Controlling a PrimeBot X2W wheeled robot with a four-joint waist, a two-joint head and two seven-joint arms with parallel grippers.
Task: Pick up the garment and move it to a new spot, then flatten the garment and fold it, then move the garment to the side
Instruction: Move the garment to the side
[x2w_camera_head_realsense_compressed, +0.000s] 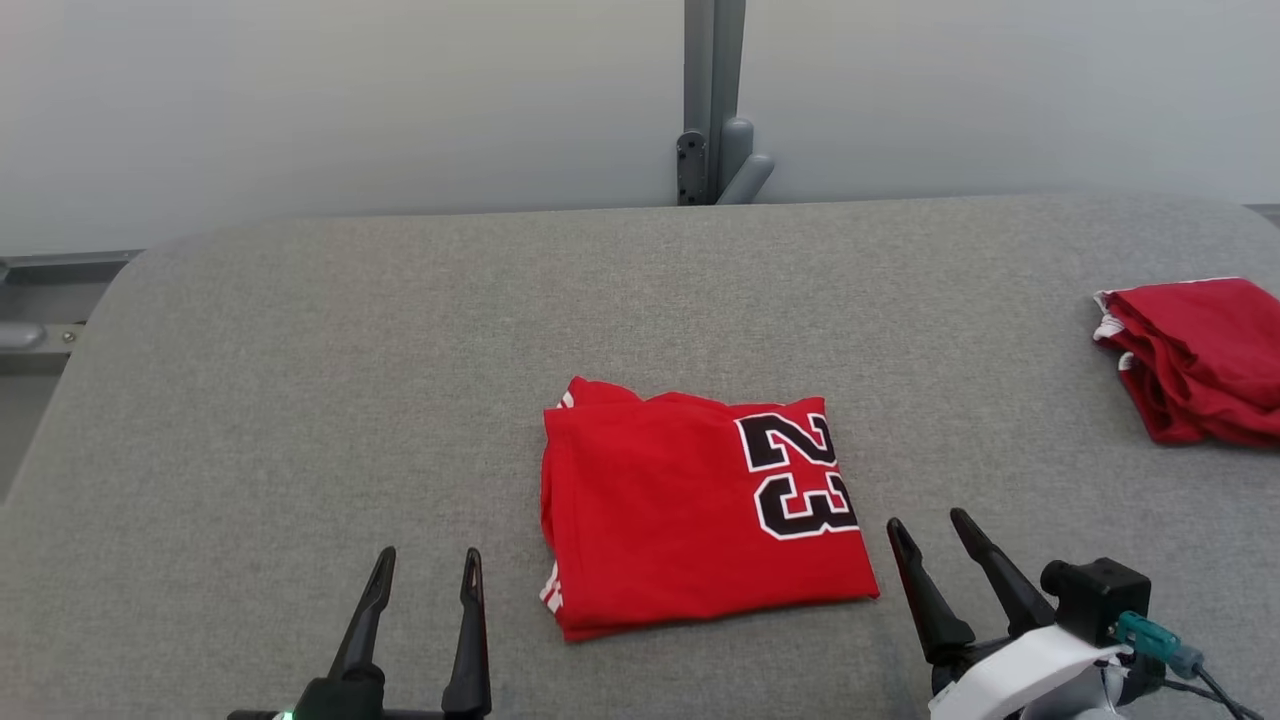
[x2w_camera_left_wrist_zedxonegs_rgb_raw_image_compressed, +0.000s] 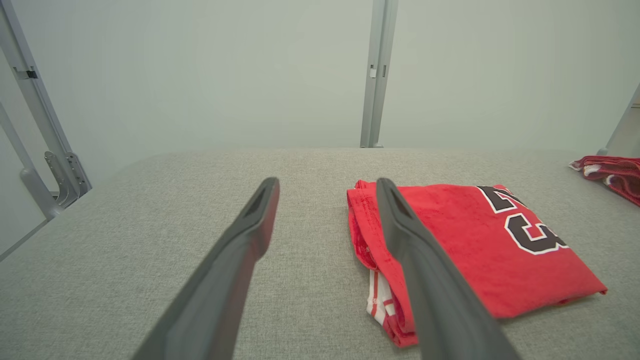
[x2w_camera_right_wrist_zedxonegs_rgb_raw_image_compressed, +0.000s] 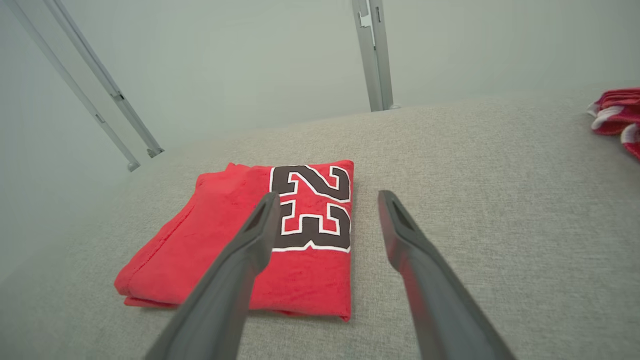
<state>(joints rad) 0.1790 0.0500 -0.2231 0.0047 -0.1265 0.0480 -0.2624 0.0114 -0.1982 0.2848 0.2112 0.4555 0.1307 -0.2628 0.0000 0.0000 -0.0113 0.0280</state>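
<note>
Risks spilling the folds of the shirt (x2w_camera_head_realsense_compressed: 700, 510) on the move aside if pinched by one layer only (left gripper (x2w_camera_head_realsense_compressed: 430, 552) and right gripper (x2w_camera_head_realsense_compressed: 926, 518) spread wide, empty).

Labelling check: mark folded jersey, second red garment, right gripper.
folded jersey (x2w_camera_head_realsense_compressed: 650, 510): head view, red front.
second red garment (x2w_camera_head_realsense_compressed: 1200, 350): head view, top layer.
right gripper (x2w_camera_head_realsense_compressed: 925, 520): head view, between fingertips.

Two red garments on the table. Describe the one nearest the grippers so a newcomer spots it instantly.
Start at the grey padded table under the head camera. Near its middle, ahead of and between the left gripper and right gripper, lies a red jersey folded into a flat rectangle. Unlike the bunched red garment at the table's right edge, it shows a black, white-outlined 23.
</note>
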